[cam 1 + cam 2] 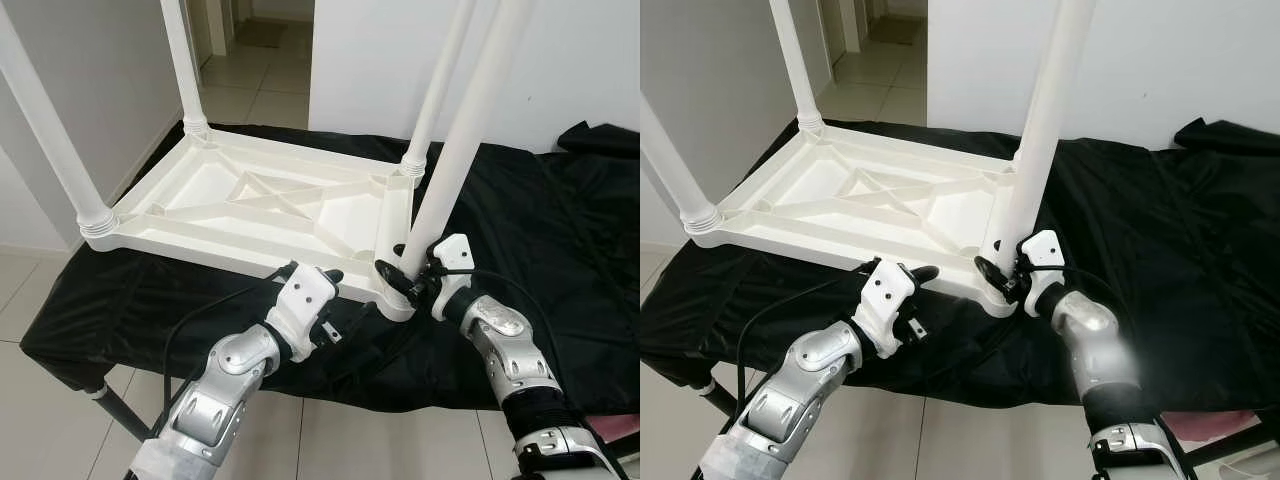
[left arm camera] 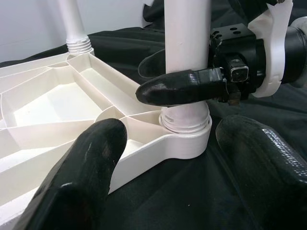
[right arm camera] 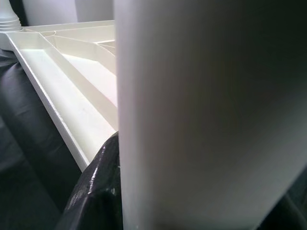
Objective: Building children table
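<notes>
Black fingers of the right gripper (image 1: 408,272) clamp around the near-right leg (image 1: 455,150) just above its socket at the corner of the upturned white tabletop (image 1: 262,200). Beside it, the left gripper (image 1: 330,285) hovers by the tabletop's near edge, fingers spread and holding nothing. Three other legs already stand in their corners, so this looks like the last leg, likely needing only final seating. Everything rests on a black cloth (image 1: 560,220). No containers appear.

place: home | cues: tiled floor (image 1: 270,70); doorway (image 1: 262,30); white walls (image 1: 90,70)
</notes>
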Robot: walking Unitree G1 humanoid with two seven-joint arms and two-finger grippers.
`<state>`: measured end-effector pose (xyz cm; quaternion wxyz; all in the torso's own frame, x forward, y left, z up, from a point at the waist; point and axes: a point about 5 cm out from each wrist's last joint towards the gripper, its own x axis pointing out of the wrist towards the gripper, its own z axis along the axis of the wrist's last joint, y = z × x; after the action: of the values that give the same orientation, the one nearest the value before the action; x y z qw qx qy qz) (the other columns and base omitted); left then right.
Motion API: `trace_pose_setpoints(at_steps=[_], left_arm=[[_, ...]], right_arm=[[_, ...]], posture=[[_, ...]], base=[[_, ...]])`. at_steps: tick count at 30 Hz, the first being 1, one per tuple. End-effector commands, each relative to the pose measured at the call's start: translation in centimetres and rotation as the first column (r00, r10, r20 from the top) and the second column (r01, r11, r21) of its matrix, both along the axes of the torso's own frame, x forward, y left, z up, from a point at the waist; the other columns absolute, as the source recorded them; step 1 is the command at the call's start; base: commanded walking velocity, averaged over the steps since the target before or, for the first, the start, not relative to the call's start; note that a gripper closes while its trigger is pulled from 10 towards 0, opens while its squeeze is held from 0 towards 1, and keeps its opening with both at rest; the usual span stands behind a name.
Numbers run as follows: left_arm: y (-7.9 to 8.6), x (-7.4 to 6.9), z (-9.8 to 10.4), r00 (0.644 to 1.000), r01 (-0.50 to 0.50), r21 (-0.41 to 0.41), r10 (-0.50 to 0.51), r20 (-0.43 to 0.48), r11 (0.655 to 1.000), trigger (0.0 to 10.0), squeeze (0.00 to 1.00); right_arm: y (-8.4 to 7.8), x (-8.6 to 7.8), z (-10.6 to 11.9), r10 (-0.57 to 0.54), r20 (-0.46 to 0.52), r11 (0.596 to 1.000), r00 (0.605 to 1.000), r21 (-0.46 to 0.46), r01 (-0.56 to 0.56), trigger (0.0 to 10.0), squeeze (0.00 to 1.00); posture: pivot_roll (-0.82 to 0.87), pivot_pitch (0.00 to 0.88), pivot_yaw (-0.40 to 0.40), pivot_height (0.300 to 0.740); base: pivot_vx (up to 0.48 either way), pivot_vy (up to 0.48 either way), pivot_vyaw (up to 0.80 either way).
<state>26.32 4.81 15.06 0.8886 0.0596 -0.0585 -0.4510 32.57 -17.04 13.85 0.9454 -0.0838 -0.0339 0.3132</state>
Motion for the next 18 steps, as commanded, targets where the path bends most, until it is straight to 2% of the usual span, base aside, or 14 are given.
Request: trace_pose_setpoints(at_steps=[1, 3, 5, 14, 15, 16, 18], left_arm=[[0.1, 0.1, 0.0, 1.000, -0.009, 0.004, 0.009, -0.001, 1.000, 10.0, 0.00], [0.1, 0.0, 0.0, 1.000, -0.007, 0.005, 0.007, -0.003, 1.000, 10.0, 0.00], [0.1, -0.1, -0.1, 1.000, -0.004, 0.006, 0.004, -0.005, 1.000, 10.0, 0.00], [0.0, -0.1, -0.1, 1.000, 0.002, 0.007, -0.001, -0.007, 1.000, 10.0, 0.00], [0.0, -0.1, -0.2, 1.000, 0.005, 0.007, -0.005, -0.009, 1.000, 10.0, 0.00], [0.0, -0.1, -0.2, 1.000, 0.005, 0.007, -0.005, -0.009, 1.000, 10.0, 0.00], [-0.1, -0.2, -0.3, 1.000, 0.010, 0.008, -0.010, -0.012, 1.000, 10.0, 0.00]], right_arm=[[0.4, -0.5, -1.2, -0.007, -0.048, 1.000, 0.999, -0.027, 0.005, 10.0, 0.00], [0.5, -0.6, -1.2, -0.030, -0.049, 0.999, 0.998, -0.018, 0.030, 10.0, 0.00], [0.6, -0.7, -1.2, -0.108, -0.033, 0.994, 0.994, -0.034, 0.107, 10.0, 0.00], [1.2, -1.2, -1.2, -0.202, -0.041, 0.979, 0.978, 0.007, 0.203, 10.0, 0.00], [1.6, -1.5, -1.3, -0.291, -0.067, 0.955, 0.955, 0.048, 0.294, 10.0, 0.00], [1.6, -1.5, -1.3, -0.291, -0.067, 0.955, 0.955, 0.048, 0.294, 10.0, 0.00], [1.8, -1.8, -1.5, -0.437, -0.109, 0.890, 0.893, 0.094, 0.447, 10.0, 0.00]], posture=[[0.03, 0.026, -0.024, 0.740], [0.03, 0.027, -0.023, 0.740], [0.02, 0.028, -0.022, 0.740], [0.02, 0.027, -0.020, 0.740], [0.02, 0.026, -0.020, 0.740], [0.02, 0.026, -0.020, 0.740], [0.02, 0.026, -0.020, 0.740]], base=[[0.000, 0.000, 0.00], [0.000, 0.000, 0.00], [0.000, 0.000, 0.00], [0.000, 0.000, 0.00], [0.000, 0.000, 0.00], [0.000, 0.000, 0.00], [0.000, 0.000, 0.00]])
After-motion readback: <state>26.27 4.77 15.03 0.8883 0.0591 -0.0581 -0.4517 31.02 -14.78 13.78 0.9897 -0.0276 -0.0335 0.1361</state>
